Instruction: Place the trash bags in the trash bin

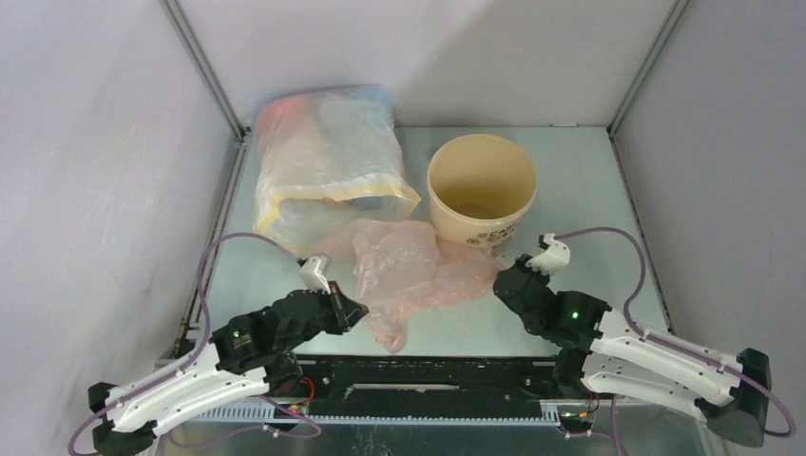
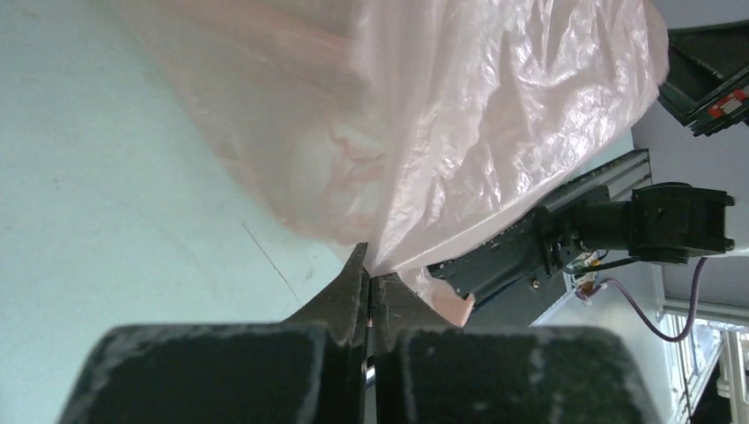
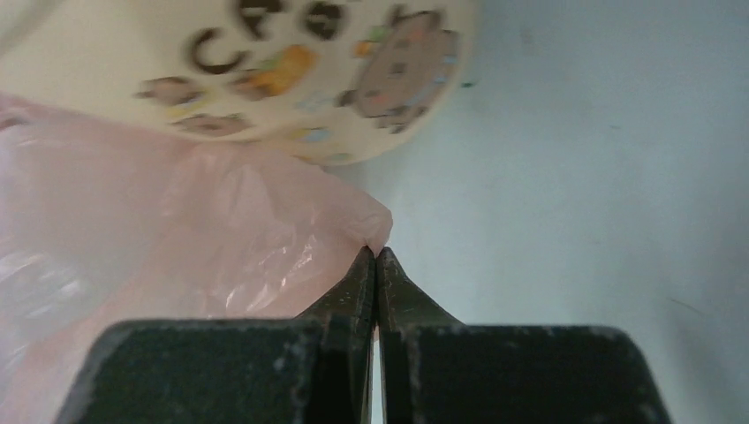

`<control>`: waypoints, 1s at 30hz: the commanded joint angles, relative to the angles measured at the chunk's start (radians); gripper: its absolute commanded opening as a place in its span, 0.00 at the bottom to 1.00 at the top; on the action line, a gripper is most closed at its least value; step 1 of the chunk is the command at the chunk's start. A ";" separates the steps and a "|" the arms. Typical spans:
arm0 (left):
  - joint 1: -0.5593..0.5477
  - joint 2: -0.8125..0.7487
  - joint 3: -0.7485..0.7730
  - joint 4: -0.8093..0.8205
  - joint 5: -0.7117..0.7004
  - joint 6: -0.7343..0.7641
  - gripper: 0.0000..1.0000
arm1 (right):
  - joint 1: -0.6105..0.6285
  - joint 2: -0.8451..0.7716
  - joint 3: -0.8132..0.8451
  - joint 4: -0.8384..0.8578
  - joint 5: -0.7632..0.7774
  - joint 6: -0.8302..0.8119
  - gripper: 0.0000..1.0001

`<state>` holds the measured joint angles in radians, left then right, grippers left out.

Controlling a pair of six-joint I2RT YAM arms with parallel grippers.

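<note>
At the far left of the desk (image 1: 589, 190) stands the big clear sack (image 1: 323, 152) with a yellow hem. Its mouth is turned toward me, and coloured things show dimly through its skin.

In front of it, my left tool (image 1: 359, 309) reaches in from the near left. Its jaws are pressed together with no gap. From the wrist I see the thin film of the bag (image 1: 409, 266) narrowing into a pinch right at their tips, so I have the bag's left edge clamped.

The bag is pale pink, crinkled and see-through. It hangs spread above the desk between my two arms. Its far edge touches the sack's hem, its right part hangs in front of the bin, and one tail points back toward my bases. None of it is in the bin yet.

The bin (image 1: 482, 223), a tan paper bucket with dark lettering and small pictures on its side, stands upright and open just right of the sack.

At its near right, my right tool (image 1: 501, 278) also has its jaws closed tight. The bag's right corner meets their tips and looks pinched there, close beside the bin's wall.
</note>
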<state>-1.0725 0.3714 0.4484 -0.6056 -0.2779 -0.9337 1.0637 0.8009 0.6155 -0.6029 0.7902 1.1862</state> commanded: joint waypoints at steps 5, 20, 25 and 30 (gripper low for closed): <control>0.022 -0.020 0.036 0.040 0.071 0.069 0.00 | -0.092 -0.141 -0.106 -0.144 -0.014 0.030 0.00; -0.038 0.073 -0.005 0.240 0.326 0.008 0.89 | -0.091 -0.237 -0.108 0.017 -0.157 -0.111 0.00; -0.124 0.111 -0.005 0.243 0.293 -0.017 1.00 | -0.091 -0.240 -0.108 0.020 -0.150 -0.104 0.00; -0.153 0.150 -0.003 0.192 0.205 -0.028 0.84 | -0.091 -0.246 -0.108 0.018 -0.145 -0.103 0.00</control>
<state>-1.2106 0.4995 0.4469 -0.4042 0.0040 -0.9405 0.9710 0.5674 0.5030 -0.6106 0.6319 1.0870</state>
